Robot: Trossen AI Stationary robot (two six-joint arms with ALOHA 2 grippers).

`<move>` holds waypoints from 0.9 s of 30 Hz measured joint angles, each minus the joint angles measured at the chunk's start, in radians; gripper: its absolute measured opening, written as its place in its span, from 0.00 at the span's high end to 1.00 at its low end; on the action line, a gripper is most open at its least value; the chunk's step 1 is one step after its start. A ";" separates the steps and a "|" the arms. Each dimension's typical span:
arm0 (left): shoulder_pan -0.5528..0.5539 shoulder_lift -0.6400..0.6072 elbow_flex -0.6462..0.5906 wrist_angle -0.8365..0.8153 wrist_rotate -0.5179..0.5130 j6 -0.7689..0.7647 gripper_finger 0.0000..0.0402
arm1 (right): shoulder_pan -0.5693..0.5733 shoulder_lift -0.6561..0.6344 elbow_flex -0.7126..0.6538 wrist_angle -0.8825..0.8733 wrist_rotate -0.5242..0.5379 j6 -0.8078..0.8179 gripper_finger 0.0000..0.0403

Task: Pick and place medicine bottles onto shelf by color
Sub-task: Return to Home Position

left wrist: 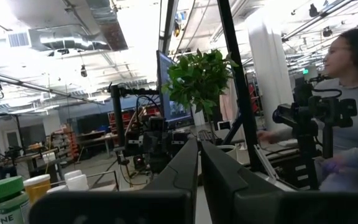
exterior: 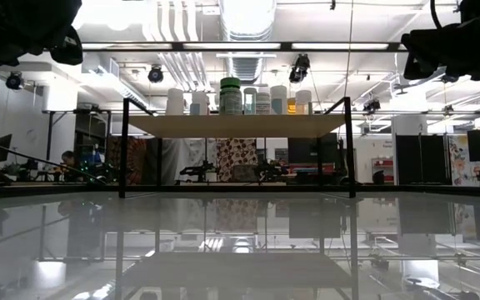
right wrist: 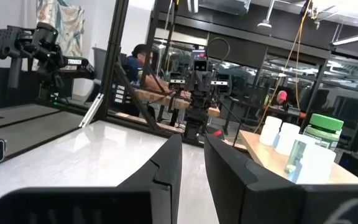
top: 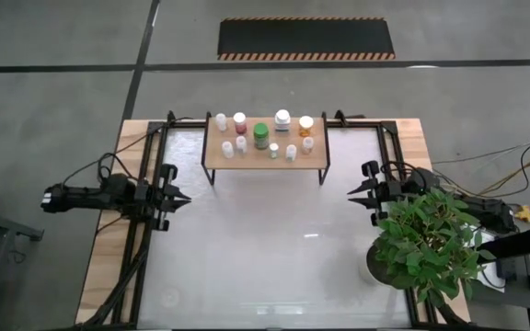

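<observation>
Left gripper (top: 184,198) at left side of table (top: 265,257): fingers nearly together, holds nothing. Right gripper (top: 351,195) at right side, near potted plant (top: 426,244): narrow gap, holds nothing. Medicine bottles (top: 282,119) upright on shelf (top: 313,159), far middle of table: mostly white, pale-capped; larger green bottle (top: 260,136) central.
</observation>
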 joint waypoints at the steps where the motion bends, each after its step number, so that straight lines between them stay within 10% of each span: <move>1: 0.000 0.000 0.000 0.000 0.000 0.000 0.99 | 0.000 0.000 0.000 0.000 0.000 0.000 0.85; 27: 0.000 0.001 0.000 -0.001 0.000 0.000 0.99 | 0.000 0.000 0.000 0.000 0.000 0.000 0.84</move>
